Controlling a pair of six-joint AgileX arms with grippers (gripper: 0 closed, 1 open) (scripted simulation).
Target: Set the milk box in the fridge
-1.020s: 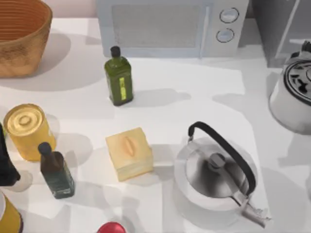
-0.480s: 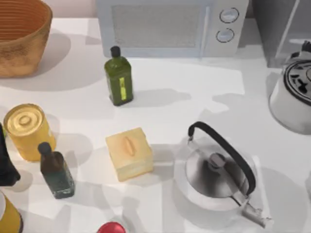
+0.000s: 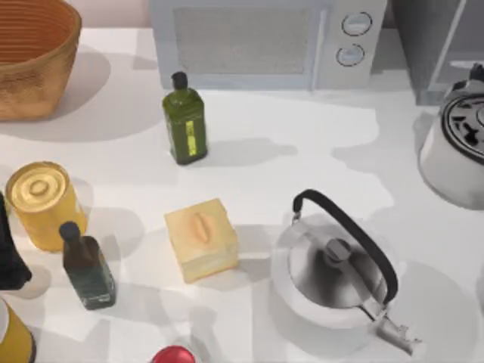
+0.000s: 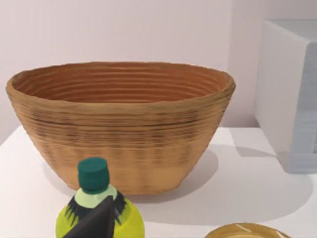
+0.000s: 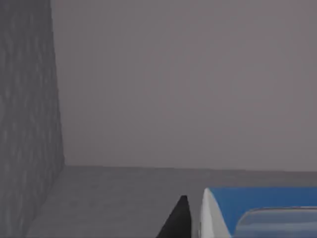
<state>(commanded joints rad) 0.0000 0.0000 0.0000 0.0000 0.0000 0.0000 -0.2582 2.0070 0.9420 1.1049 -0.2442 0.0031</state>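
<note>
1. Since the earlier frame, the shadows and bright patches on the table (image 3: 302, 151) around the steel kettle (image 3: 336, 276) have shifted. The kettle and the other table things have stayed in place.
2. Nearest in the top view, at about 8 o'clock on the table's left edge, the left gripper (image 3: 10, 257) sits parked. Whether it is spread or pressed together cannot be told.
3. Going farther, the kettle stands at 5 o'clock, a pale yellow block (image 3: 201, 240) lies near the centre, and a green bottle (image 3: 184, 121) stands at 11 o'clock.
4. Farthest back, a white microwave (image 3: 265, 41) is at 12 o'clock. The grey fridge (image 3: 431, 45) is at 2 o'clock, partly in view.
5. In the right wrist view, the right gripper (image 5: 179, 220) shows as a dark tip just beside the milk box (image 5: 262, 210). Whether it is pinching the carton cannot be told.
6. Beyond the carton's blue top lie the fridge's grey floor, side wall and back wall, so the carton appears to be inside the cabinet.
7. Judged step: placing, near the end. The next move likely calls for settling the carton upright on the floor, letting go, then backing straight out without tipping it.
</note>
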